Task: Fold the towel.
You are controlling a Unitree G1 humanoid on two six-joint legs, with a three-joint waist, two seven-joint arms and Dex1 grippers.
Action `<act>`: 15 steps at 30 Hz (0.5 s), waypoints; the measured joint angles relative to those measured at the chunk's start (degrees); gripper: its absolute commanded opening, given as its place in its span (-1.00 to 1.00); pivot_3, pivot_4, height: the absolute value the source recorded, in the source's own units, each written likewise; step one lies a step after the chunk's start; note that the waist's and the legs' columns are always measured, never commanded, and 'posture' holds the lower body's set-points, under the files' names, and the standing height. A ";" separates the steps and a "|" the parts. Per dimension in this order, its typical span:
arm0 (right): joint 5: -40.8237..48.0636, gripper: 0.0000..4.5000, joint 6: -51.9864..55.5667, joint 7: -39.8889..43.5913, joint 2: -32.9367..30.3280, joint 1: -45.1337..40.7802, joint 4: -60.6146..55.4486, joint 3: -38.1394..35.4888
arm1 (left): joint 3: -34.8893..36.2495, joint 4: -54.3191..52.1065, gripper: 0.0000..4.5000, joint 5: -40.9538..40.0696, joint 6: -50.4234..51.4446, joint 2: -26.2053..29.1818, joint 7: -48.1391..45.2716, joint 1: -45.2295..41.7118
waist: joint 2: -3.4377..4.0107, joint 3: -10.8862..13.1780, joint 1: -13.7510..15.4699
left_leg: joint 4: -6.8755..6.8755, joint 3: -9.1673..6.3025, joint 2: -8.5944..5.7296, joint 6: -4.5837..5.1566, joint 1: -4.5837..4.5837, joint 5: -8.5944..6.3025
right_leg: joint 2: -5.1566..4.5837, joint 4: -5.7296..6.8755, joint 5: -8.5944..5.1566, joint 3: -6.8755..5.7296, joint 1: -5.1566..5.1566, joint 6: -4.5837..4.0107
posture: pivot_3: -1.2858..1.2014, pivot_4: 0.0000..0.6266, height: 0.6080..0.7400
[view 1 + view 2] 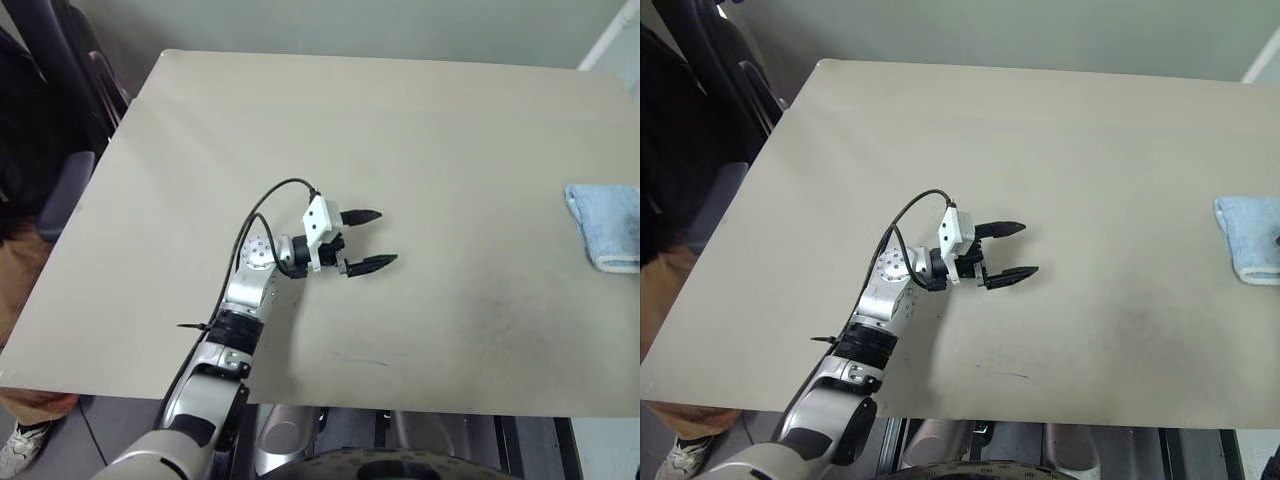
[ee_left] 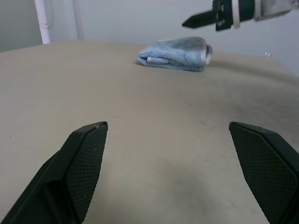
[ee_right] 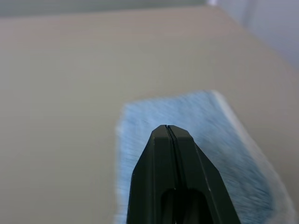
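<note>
Towel [image 1: 606,226] lay folded into a compact light blue bundle at the 3 o'clock edge of the beige counter [image 1: 420,130], with white edging along its near end. In the left wrist view it sat flat on the counter surface as a low, rounded stack with a white corded edge visible on one side.

Left gripper [image 1: 368,240] was over the counter a little toward 7 o'clock of centre, pointing toward 3 o'clock at the towel, well apart from it. Its fingers [image 2: 84,163] were released, spread wide, with nothing between them, bare counter showing in the gap.

Right gripper [image 3: 169,128] hung above the towel, seen from its own wrist camera with the blue cloth spread beneath the tips. Its fingers [image 3: 156,158] were clenched tight together, pad against pad, no cloth pinched between them. The left wrist view showed the same gripper [image 2: 189,21] as a black point in the air just over the bundle, not touching it.

A person's shoe [image 1: 18,448] was at the counter's 8 o'clock corner, on the floor.
</note>
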 measured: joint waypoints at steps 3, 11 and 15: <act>-2.51 -1.00 -2.67 -0.11 0.16 -1.81 5.23 1.22 | 0.01 -0.50 1.00 -0.01 0.00 0.14 0.63 0.24 | 0.07 -0.01 0.02 | -0.02 -0.01 0.00 -0.01 0.00 -0.01 | 0.00 0.01 0.02 -0.01 -0.01 -0.03 | 0.03 -0.52 0.89; -5.71 -1.00 -5.19 0.34 1.55 -5.19 14.16 3.82 | 0.06 -1.44 1.00 -0.15 0.20 1.06 1.60 0.71 | 0.14 -0.03 0.06 | -0.03 -0.02 0.01 0.00 0.03 -0.13 | 0.00 0.03 0.10 -0.05 -0.01 -0.16 | 0.03 -0.52 0.89; -5.42 -1.00 -4.99 0.35 1.87 -5.17 14.59 3.24 | 0.71 -1.73 1.00 -0.77 1.01 1.51 1.59 0.65 | 0.22 -0.01 0.05 | -0.03 -0.02 0.01 -0.20 0.02 -0.27 | -0.01 0.03 0.16 -0.06 0.00 -0.22 | 0.03 -0.52 0.89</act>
